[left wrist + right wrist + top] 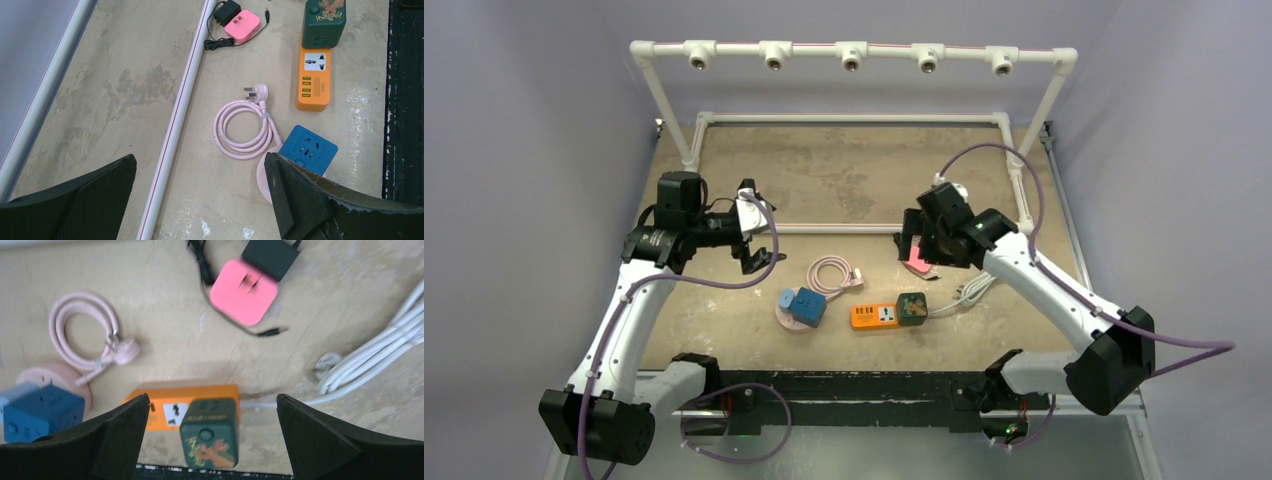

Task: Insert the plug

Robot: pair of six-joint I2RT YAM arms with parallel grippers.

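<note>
While my left gripper [749,235] hangs at the left with its fingers spread wide and nothing between them, the blue cube socket [804,307] and the coiled pink cord [829,272] lie to its right. The green cube plug [912,309] sits on the right end of the orange power strip [874,316]. My right gripper [914,250] hovers clear of it, fingers wide apart, gripping nothing.
</note>
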